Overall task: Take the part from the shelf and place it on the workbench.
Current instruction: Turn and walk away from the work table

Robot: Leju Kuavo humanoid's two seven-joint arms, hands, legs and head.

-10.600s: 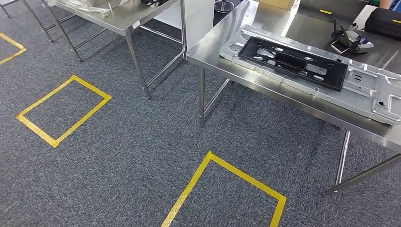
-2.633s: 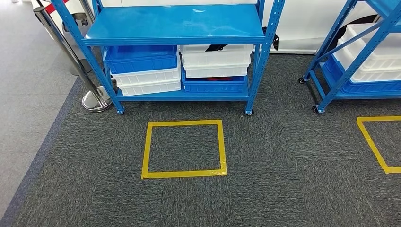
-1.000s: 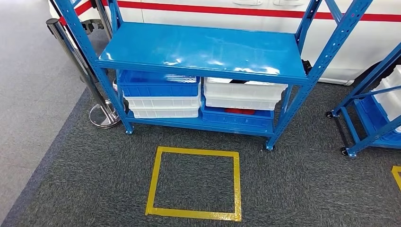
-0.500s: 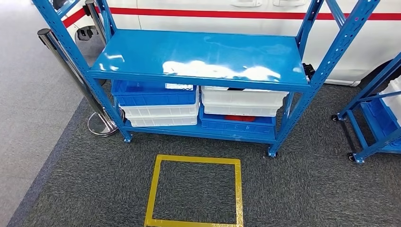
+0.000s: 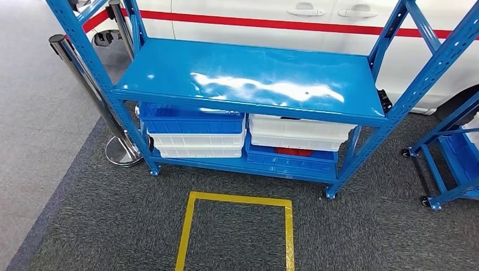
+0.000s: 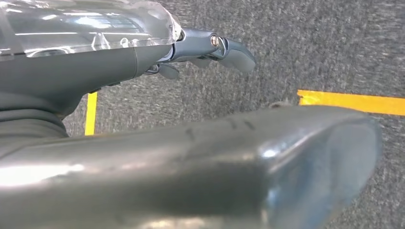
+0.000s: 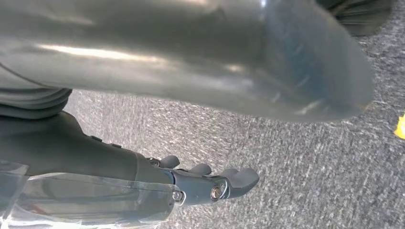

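Note:
A blue metal shelf (image 5: 254, 79) stands ahead in the head view, its upper board bare and shiny. Under it, stacked bins fill the lower board: a blue bin (image 5: 189, 121) over white bins (image 5: 195, 144) on the left, a white bin (image 5: 299, 132) over a blue bin (image 5: 288, 162) on the right. Something red (image 5: 292, 151) shows in the gap above that lower blue bin; what it is stays unclear. My left hand (image 6: 119, 67) hangs over the carpet, fingers (image 6: 234, 52) stretched out, holding nothing. My right hand (image 7: 95, 157) hangs likewise, fingers (image 7: 239, 179) straight and empty.
A yellow tape square (image 5: 237, 199) marks the grey carpet just before the shelf. A chrome stanchion post (image 5: 85, 84) with a round base (image 5: 121, 152) stands at the shelf's left. A second blue rack on wheels (image 5: 452, 169) is at right. A white vehicle (image 5: 254, 11) is behind.
The whole picture has shifted: the camera turned from the steel workbench to the blue shelf, then came closer, so the shelf looks larger and the yellow square lies lower in view.

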